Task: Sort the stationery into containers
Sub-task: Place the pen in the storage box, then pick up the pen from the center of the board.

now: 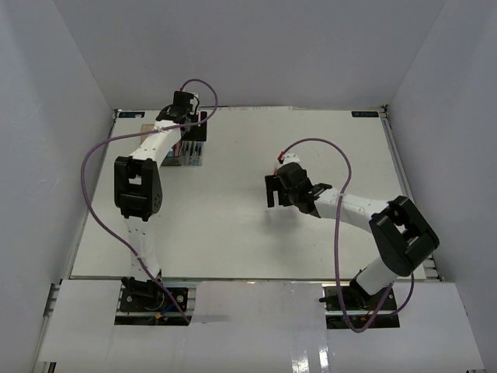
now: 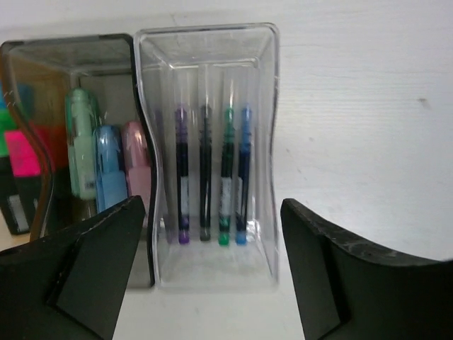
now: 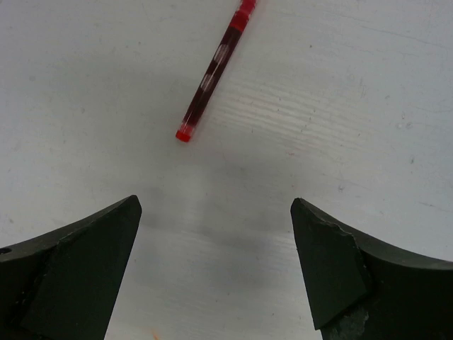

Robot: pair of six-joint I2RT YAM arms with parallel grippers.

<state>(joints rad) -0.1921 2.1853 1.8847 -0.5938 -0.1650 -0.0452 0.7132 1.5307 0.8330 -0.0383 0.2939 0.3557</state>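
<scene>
You see purple, black, green and blue pens [image 2: 226,177] in the clear bin [image 2: 212,265]; the smoky grey bin [image 2: 71,53] holds mint, blue and pink pieces [image 2: 110,170]. A red pen [image 3: 212,71] lies on the white table [image 3: 368,106].

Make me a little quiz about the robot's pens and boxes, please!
1. How many thin pens stand in the clear bin? A two, B four, C six.
2. True or false: the right gripper is holding the red pen.
3. What colours are the three small pieces in the smoky grey bin?

Key: 1 B. 2 False: its jaws are open and empty, and the pen lies on the table. 3 Mint, blue and pink.
</scene>
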